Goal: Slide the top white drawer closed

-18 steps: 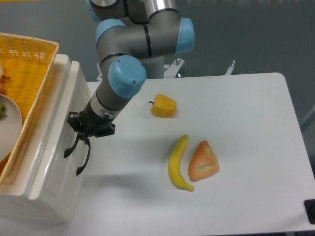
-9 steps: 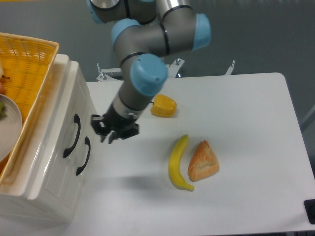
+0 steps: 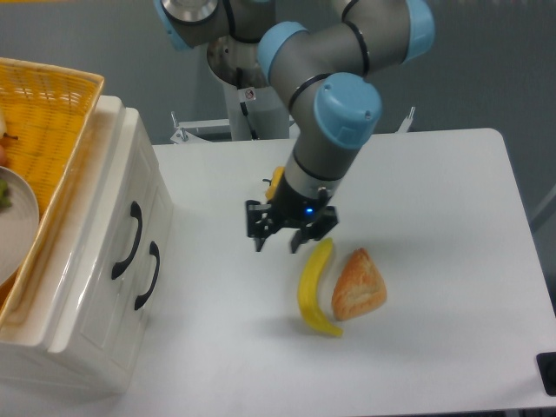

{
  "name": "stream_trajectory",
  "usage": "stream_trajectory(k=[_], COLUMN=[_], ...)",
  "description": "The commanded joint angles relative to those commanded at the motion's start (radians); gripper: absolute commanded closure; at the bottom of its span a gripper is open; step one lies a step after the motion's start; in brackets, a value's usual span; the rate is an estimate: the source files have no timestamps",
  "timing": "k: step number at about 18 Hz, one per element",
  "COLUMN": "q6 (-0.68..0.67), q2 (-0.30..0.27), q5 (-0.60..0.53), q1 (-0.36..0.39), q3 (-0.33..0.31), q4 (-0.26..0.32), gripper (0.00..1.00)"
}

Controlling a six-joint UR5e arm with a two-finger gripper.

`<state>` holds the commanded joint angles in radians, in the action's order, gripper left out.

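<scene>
Withdrawn rightward, tool [image 3: 276,246] hangs well apart from top white drawer [image 3: 130,239].

A single fixed camera looks down steeply from above the table's [image 3: 434,174] front edge, facing the arm's base [image 3: 252,104] at the far side. It stands at middling range: the whole tabletop fits, while the white cabinet [image 3: 87,287] left of the table is cropped at the left and bottom edges. No second view overlaps it
</scene>
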<state>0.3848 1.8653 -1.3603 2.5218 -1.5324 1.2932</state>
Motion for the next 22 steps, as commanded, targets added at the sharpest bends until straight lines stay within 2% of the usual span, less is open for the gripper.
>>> stream_trajectory(k=[6, 8, 11, 12, 16, 19, 22], q6=[0.155, 0.225, 0.255, 0.269, 0.492, 0.724, 0.840], q2=[0.054, 0.066, 0.075, 0.078, 0.087, 0.087, 0.087], q5=[-0.155, -0.177, -0.175, -0.174, -0.171, -0.172, -0.184], q1=[0.064, 0.092, 0.133, 0.147, 0.204, 0.238, 0.259], q3=[-0.005, -0.005, -0.005, -0.005, -0.006, -0.015, -0.022], q4=[-0.032, -0.043, -0.084, -0.098, -0.110, -0.110, -0.115], gripper=[0.35, 0.26, 0.18, 0.00, 0.00, 0.00, 0.00])
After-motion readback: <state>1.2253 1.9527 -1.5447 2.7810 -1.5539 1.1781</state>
